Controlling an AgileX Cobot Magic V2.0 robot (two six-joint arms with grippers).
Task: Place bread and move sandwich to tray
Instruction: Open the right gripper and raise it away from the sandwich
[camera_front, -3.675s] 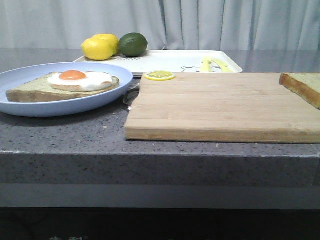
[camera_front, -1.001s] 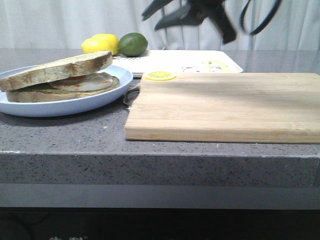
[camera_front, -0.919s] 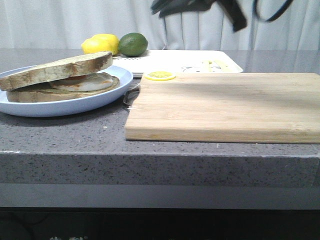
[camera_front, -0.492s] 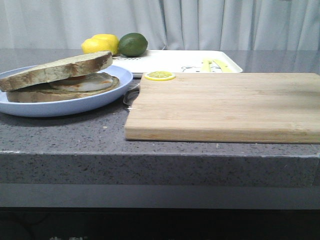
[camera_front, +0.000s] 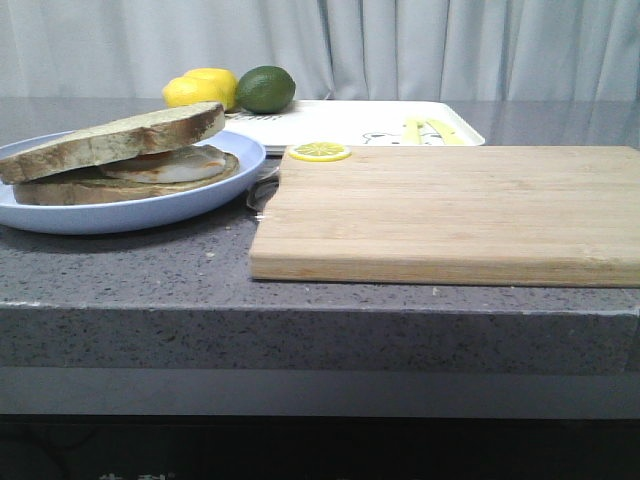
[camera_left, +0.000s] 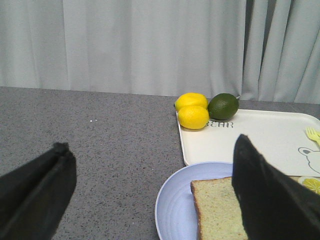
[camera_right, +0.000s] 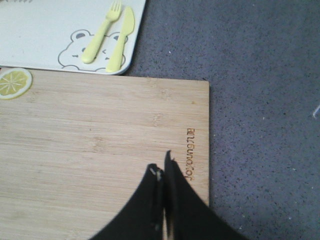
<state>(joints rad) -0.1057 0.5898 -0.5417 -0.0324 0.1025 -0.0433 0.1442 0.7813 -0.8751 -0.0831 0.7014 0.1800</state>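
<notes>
The bread (camera_front: 115, 138) lies tilted on top of the fried egg and lower slice, and together they make the sandwich (camera_front: 150, 168) on the round pale-blue plate (camera_front: 150, 212) at the left. Behind it stands the white tray (camera_front: 340, 120) with a bear print. In the left wrist view my left gripper (camera_left: 151, 144) hangs open over the counter beside the plate (camera_left: 172, 200), its right finger partly covering the bread (camera_left: 217, 207). My right gripper (camera_right: 161, 168) is shut with nothing in it, above the wooden cutting board (camera_right: 100, 145). Neither gripper shows in the front view.
Two lemons (camera_front: 200, 92) and an avocado (camera_front: 265, 88) sit at the tray's far left corner. A yellow fork (camera_right: 102, 32) and knife (camera_right: 120, 40) lie on the tray. A lemon slice (camera_front: 319, 151) rests on the board's corner. The cutting board (camera_front: 450, 210) fills the middle and right.
The bread went from the board's right end onto the egg slice on the plate. The right arm then rose and left the front view.
</notes>
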